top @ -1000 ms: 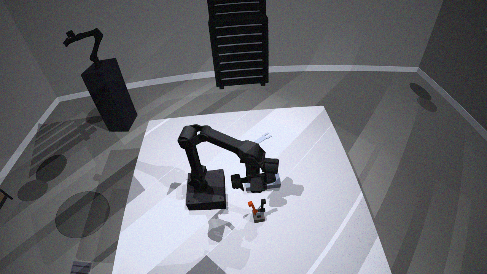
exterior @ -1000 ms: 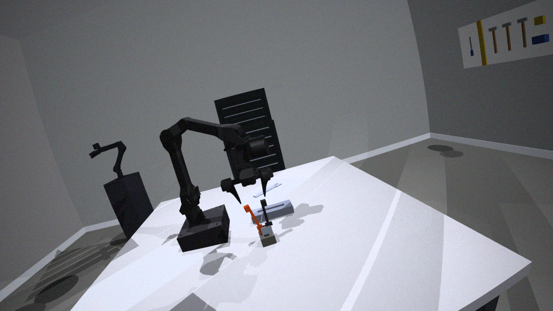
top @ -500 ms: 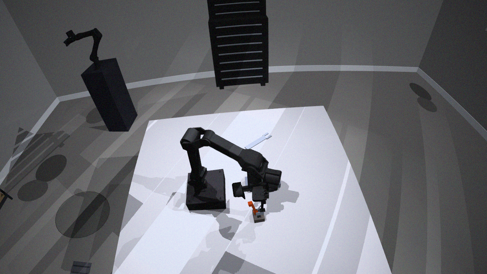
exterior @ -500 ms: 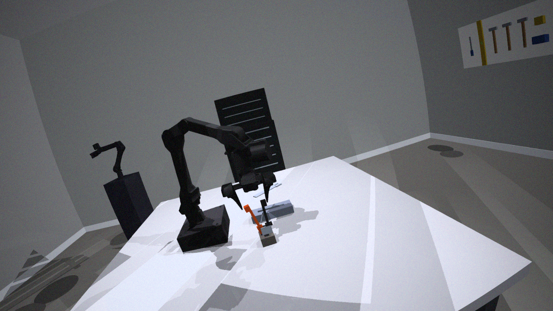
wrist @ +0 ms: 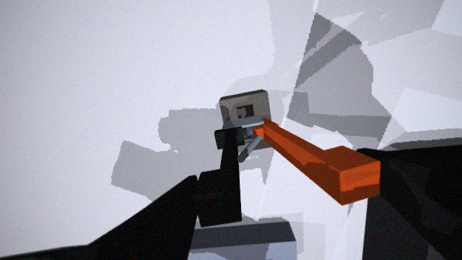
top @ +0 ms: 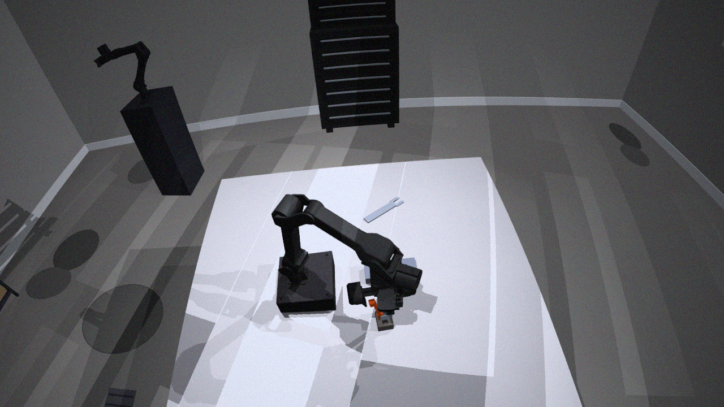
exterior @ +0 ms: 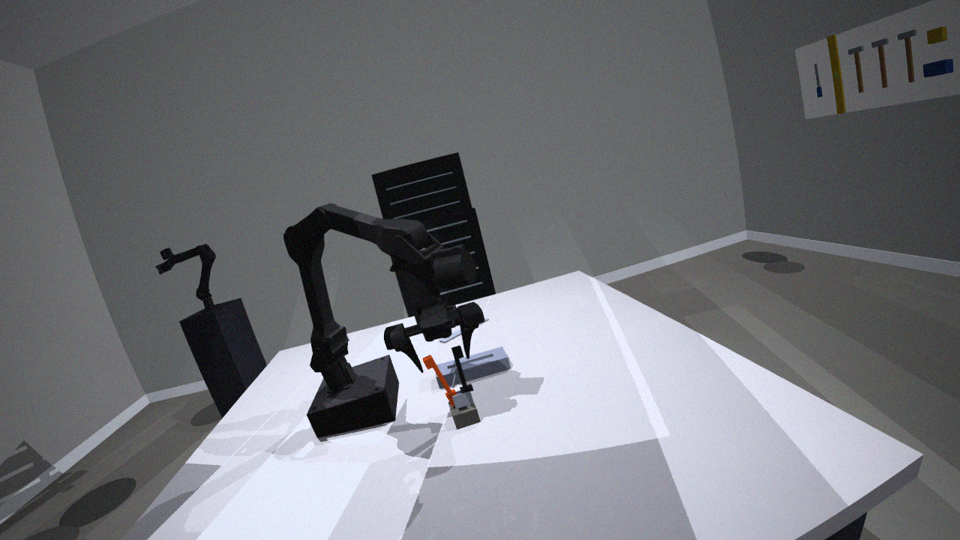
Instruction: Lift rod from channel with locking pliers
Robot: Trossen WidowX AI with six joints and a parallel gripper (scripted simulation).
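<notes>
I have the holster [top: 385, 325] [exterior: 465, 418] [wrist: 245, 101] as my landmark on the bench [top: 435, 334] [exterior: 570, 416] [wrist: 108, 54], and the locking pliers [top: 381, 316] [exterior: 441, 379] [wrist: 299, 148] stand upright in it, handles splayed above; my end effector [exterior: 445, 366] is spread wide above the holster, grasping nothing; if I descend off-centre, a fingertip could land on a handle top and tip the pliers or shove the holster, and closing too hard too soon might lock the jaws before they reach the rod, in what I take to be the channel block [top: 412, 264] [exterior: 499, 360] [wrist: 245, 235] just beside the holster; the pliers look blocky, one handle orange, the other black, with a thin grey bar between them near the holster
</notes>
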